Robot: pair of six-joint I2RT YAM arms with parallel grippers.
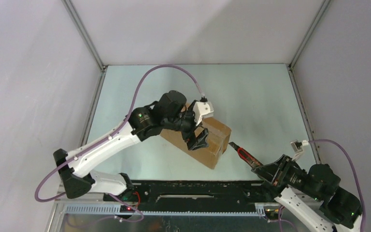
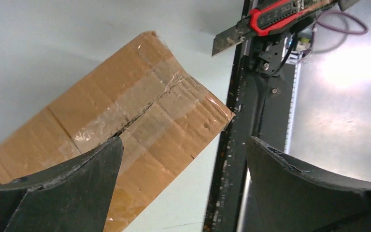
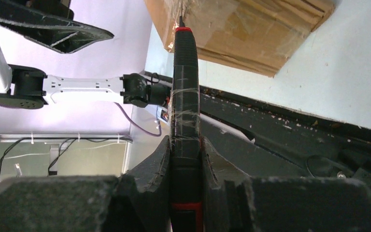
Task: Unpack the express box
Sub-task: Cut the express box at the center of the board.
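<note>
The express box (image 1: 217, 137), brown cardboard with clear tape, lies at an angle on the pale table. In the left wrist view the express box (image 2: 140, 111) shows a dark split running along its taped seam (image 2: 147, 107). My left gripper (image 1: 199, 140) hovers over the box's near part, open wide, nothing between its fingers (image 2: 77, 179). My right gripper (image 1: 265, 170) is shut on a red and black utility knife (image 1: 244, 154), blade out. The knife (image 3: 185, 92) points at the box's right end, its tip close to the cardboard.
A black rail (image 1: 198, 188) runs along the table's near edge, just below the box. Grey enclosure walls (image 1: 38, 87) ring the table on three sides. A purple cable (image 1: 145, 82) arcs over the left arm.
</note>
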